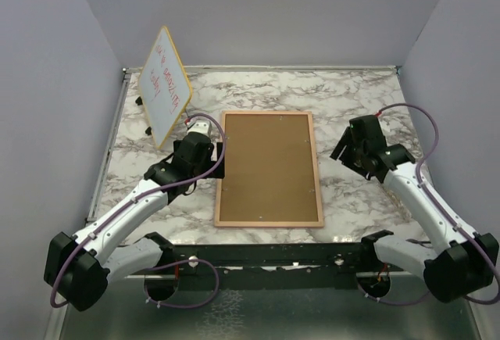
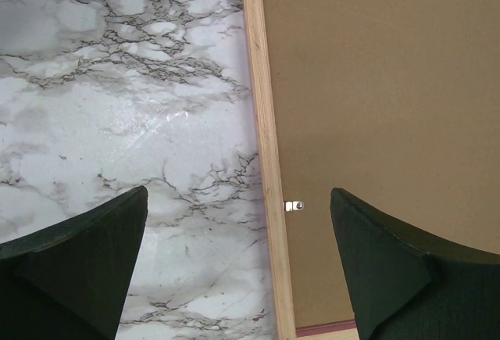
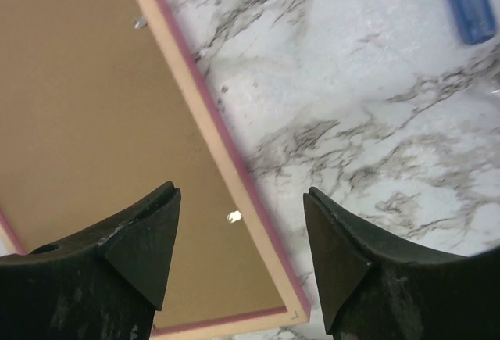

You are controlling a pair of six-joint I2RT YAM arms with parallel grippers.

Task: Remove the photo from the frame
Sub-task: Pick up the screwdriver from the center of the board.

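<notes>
The frame (image 1: 269,168) lies back-up in the middle of the desk (image 1: 367,98). The left pincer (image 2: 238,199) gapes wide over its left edge. The right pincer (image 3: 242,199) stands apart, empty, over its right edge.

left claw (image 2: 238,199) spread wide, empty, pointing downward, right claw (image 3: 241,191) parted, empty, also pointing downward

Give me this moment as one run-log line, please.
frame: back up | photo: unseen | left fingers: open above frame's left edge | right fingers: open near right edge

Marble-patterned table (image 1: 351,90) (grey-veined) between plain lilac walls (image 1: 273,12)
</notes>
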